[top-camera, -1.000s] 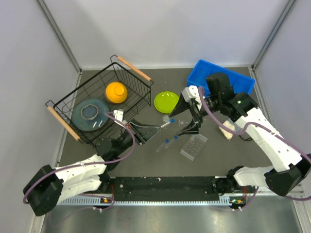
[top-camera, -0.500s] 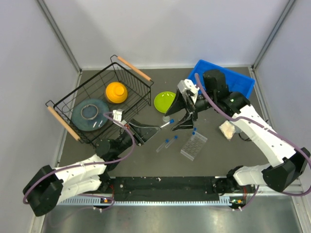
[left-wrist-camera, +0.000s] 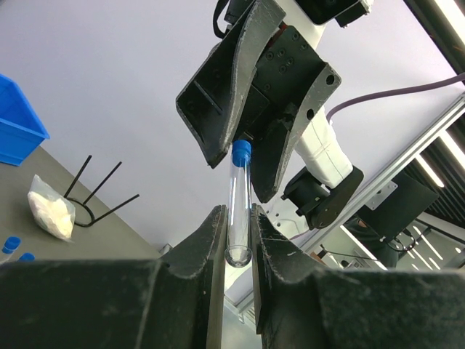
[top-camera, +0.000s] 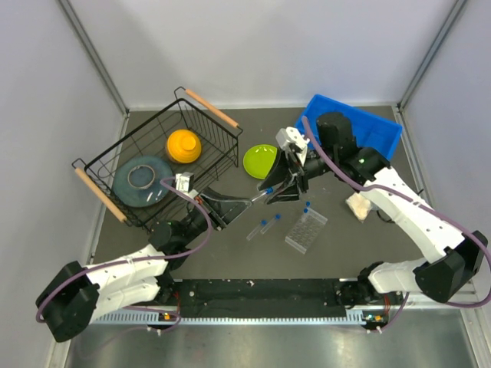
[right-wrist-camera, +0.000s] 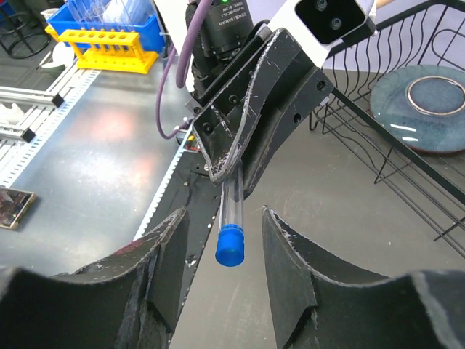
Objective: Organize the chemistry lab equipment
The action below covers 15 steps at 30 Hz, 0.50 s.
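Observation:
My left gripper is shut on the clear end of a blue-capped tube and holds it above the table, cap end pointing away. In the left wrist view the tube stands between my pads. My right gripper is open, and its fingers straddle the blue cap without touching it. It also shows in the top view. Two more tubes lie on the table. The clear grid rack holds two capped tubes. The white packet lies to the right, with the black loop beside it.
A lime-green plate lies just behind the grippers. A blue bin sits at the back right. A black wire basket at the left holds an orange dome and a grey-blue plate.
My right gripper has moved left, away from the rack, and now straddles the cap of the tube held in my left gripper. The left arm has barely moved.

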### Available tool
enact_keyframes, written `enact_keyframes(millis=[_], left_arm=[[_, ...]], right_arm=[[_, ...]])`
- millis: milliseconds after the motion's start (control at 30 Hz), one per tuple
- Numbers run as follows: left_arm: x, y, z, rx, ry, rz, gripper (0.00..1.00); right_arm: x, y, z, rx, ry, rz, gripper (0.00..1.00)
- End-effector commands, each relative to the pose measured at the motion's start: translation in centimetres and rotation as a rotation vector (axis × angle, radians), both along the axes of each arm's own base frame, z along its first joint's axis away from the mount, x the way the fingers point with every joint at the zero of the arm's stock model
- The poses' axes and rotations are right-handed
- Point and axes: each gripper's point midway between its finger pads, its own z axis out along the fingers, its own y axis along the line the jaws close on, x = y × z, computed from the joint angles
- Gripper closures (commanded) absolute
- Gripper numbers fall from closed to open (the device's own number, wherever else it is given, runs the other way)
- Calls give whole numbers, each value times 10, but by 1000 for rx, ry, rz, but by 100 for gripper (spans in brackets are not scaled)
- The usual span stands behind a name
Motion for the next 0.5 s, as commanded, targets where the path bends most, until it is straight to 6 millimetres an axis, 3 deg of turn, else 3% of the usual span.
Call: enact_keyframes(millis=[0,200,300,333,433,467], left_arm=[[-8,11,29,-88,-75,7,99],[-7,13,27,-92,-72,17,98],[-6,13,25,-80,-64,24,92],[-5,13,24,-79,-61,27,81],[-5,15,22,-68,-67,43,49],[-5,17,21,-60,-74,58,43]], right_arm=[[0,5,7,27,-24,18,57],[-3,6,6,24,-11,27,78],[-2,6,6,21,-10,20,88],[-2,6,4,17,-5,18,93],[2,5,1,3,-4,-12,95],[6,4,-1,-7,-3,-37,95]])
